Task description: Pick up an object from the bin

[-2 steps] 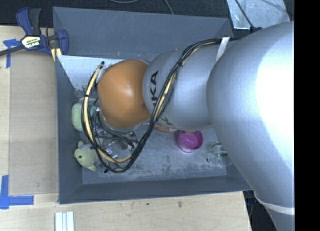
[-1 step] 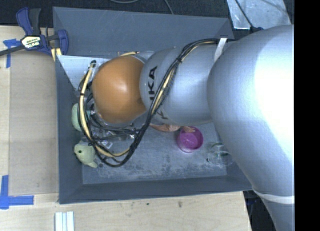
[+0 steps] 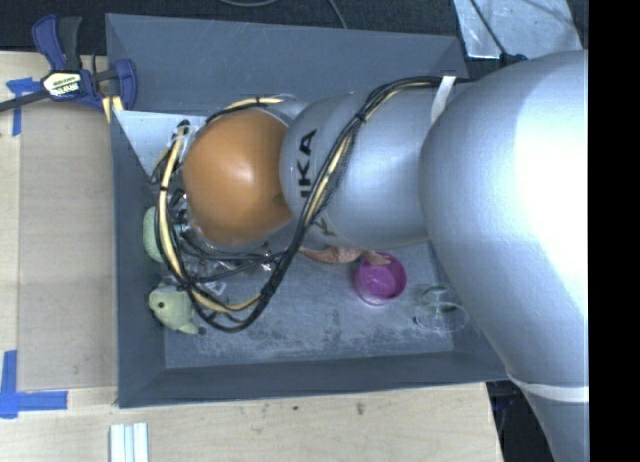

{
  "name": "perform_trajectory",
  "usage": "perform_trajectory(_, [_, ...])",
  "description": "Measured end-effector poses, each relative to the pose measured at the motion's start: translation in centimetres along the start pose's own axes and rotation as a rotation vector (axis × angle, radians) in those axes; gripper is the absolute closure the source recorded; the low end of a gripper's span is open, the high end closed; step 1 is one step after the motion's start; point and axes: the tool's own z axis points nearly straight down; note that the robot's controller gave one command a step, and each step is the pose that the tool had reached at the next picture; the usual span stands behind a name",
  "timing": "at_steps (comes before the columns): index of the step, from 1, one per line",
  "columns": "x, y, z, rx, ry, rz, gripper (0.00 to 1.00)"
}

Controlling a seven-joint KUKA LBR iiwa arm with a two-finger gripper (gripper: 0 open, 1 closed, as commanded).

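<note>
Grey bin [image 3: 300,342] floor lies beneath the arm [image 3: 380,180]; its claw [image 3: 208,268] hangs low by the left wall, wide or narrow I cannot tell. A yellow-green toy [image 3: 170,310] lies just beside it, front-left. Centring over the toy, clear of the wall, should serve best.
</note>
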Motion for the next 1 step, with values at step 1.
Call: perform_trajectory(1, [0.02,-0.01,-0.15,-0.002,0.001,-0.056,1.0])
